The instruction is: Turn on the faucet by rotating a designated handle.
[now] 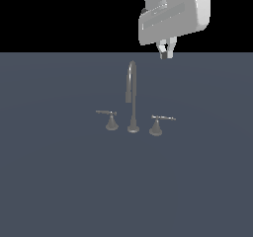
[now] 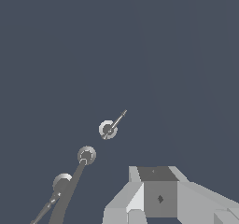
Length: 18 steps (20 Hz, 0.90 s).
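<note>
The tool point(image 1: 166, 53) hangs at upper right, high above the faucet point(image 1: 131, 98) and handle point(image 1: 157, 124); its fingertips look nearly together, mostly hidden.

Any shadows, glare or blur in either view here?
Exterior view: flat even light, no cast shadow under the dull grey metal gooseneck faucet on the slate-blue floor; black band above. Wrist view: sharp, no glare; white gripper cropped at the edge.

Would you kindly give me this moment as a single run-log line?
phase: approach | gripper: above and clear of faucet, holding nothing | handle: untouched, lever toward exterior view's right | contact: none
</note>
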Motion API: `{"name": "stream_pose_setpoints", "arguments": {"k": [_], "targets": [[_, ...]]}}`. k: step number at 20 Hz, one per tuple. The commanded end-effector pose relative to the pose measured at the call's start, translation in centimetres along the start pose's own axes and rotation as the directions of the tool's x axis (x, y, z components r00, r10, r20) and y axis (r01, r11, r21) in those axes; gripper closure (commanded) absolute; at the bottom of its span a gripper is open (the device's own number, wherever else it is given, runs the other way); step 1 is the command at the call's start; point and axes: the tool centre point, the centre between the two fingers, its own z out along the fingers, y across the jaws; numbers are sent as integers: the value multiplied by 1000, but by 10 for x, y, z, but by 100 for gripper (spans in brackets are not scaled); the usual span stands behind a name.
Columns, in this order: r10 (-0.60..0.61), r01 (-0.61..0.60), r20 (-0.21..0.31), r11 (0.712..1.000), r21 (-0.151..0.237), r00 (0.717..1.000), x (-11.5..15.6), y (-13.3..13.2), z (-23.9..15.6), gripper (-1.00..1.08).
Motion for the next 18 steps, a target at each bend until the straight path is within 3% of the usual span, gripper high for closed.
{"name": "stream_pose_setpoints", "arguments": {"k": [1,10,18], "targets": [[59,-59,5,998,1,998,7,-7,19,108],[267,-267,40,964,12,963,27,-26,87,108],[445,-448,94,894,20,891,37,-40,149,108]]}}
